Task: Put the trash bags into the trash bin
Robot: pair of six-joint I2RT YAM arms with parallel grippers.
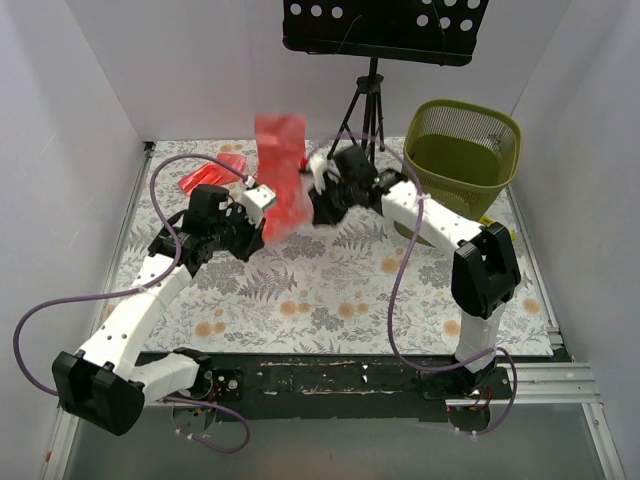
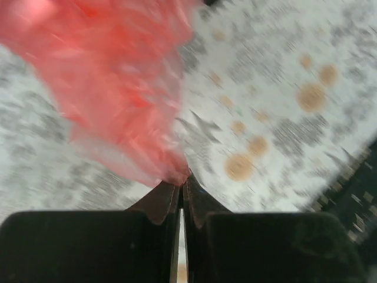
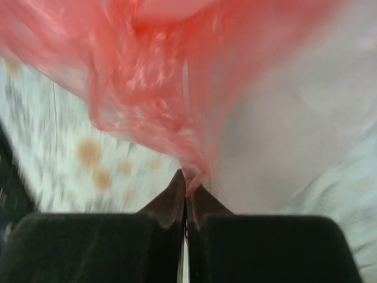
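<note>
Between two hands [image 1: 264, 200] [image 1: 318, 203], one bag [image 1: 281, 155], one bin [image 1: 468, 168]

Table covered w/ white cloth printed w/ grey fern leaves & orange flowers [image 1: 330, 290], lying flat, spanning left to right. Far centre: thin black metal tripod [image 1: 368, 100] upright at far edge of cloth, carrying a flat black music-stand tray w/ round holes [image 1: 380, 25] at top. Plain white panel walls [image 1: 60, 150] on left, far & right sides. Near edge: black base strip [image 1: 330, 375] across table front; silver metal rail [image 1: 560, 385] near right. Small yellow bit [image 1: 488, 218] on cloth, right side, can't tell what. Wrist views: cloth pattern blurred.
</note>
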